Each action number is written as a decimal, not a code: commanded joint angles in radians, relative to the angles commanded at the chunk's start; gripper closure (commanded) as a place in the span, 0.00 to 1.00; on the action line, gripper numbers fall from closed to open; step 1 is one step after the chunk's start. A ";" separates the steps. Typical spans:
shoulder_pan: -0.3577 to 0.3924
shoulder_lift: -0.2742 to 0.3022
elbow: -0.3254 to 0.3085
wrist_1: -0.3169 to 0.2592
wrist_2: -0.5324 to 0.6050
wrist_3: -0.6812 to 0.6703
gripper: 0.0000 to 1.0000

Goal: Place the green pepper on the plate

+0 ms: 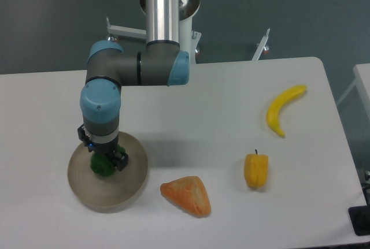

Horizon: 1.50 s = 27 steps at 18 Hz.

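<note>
The green pepper is a small dark-green lump sitting low inside the plate, a round beige-grey dish at the front left of the table. My gripper hangs straight down over the plate with its fingers above the pepper. The wrist hides most of the fingers, so I cannot tell whether they grip the pepper or stand apart from it.
An orange wedge-shaped piece lies right of the plate. A yellow-orange pepper sits further right. A banana lies at the back right. The table's right edge is near the banana.
</note>
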 joint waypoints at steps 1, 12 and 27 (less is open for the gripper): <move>0.000 0.005 0.003 0.000 0.000 -0.002 0.00; 0.168 0.101 0.057 -0.028 0.095 0.260 0.00; 0.535 0.129 0.058 -0.255 0.207 0.977 0.00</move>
